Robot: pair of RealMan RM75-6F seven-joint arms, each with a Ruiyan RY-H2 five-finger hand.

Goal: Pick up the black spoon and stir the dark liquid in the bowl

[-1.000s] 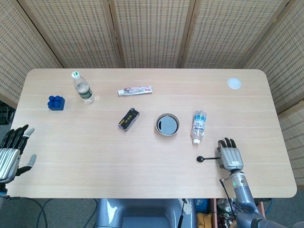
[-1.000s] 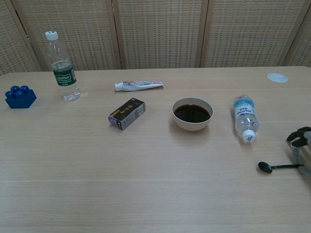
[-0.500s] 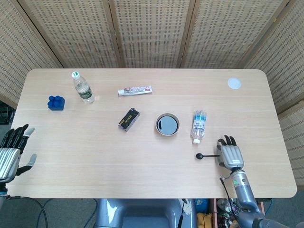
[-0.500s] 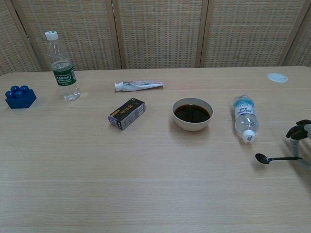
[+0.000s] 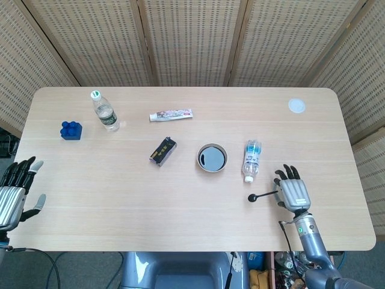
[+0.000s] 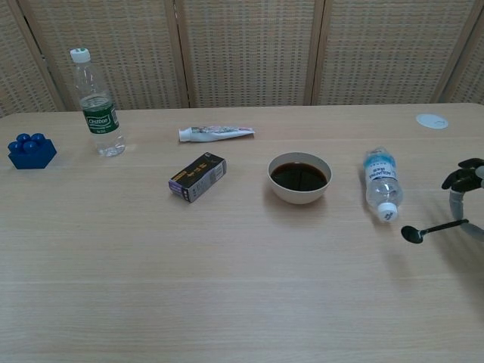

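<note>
The right hand [image 5: 293, 194] is at the near right of the light wooden table [image 5: 120, 192], back upward in the head view, fingers pointing to the far side. It holds the slim black spoon [image 5: 262, 195] by the handle end; the chest view shows the same right hand [image 6: 463, 189] at the frame's right edge, with the black spoon [image 6: 431, 229] projecting to the left. The handle tilts slightly, so the spoon's round head [image 6: 411, 234] lies lower than the held end, and a faint shadow on the table sits just beneath the head. The exact finger contact on the handle cannot be resolved.

The left hand [image 5: 14, 195] is at the near left edge of the head view, over the table's left edge, with fingers spread apart and nothing in it.

The round pale bowl of dark liquid [image 6: 299, 177] stands near the table centre, well apart from the spoon and to its left. A clear plastic bottle with a blue label [image 6: 380, 185] lies on its side between bowl and spoon, cap toward the near side. Further left are:
- a small black carton [image 6: 197, 177];
- a white toothpaste tube [image 6: 215, 133];
- an upright clear water bottle with a green label [image 6: 94, 104];
- a blue toy brick [image 6: 31, 150].

A white disc [image 6: 432, 121] lies at the far right.
</note>
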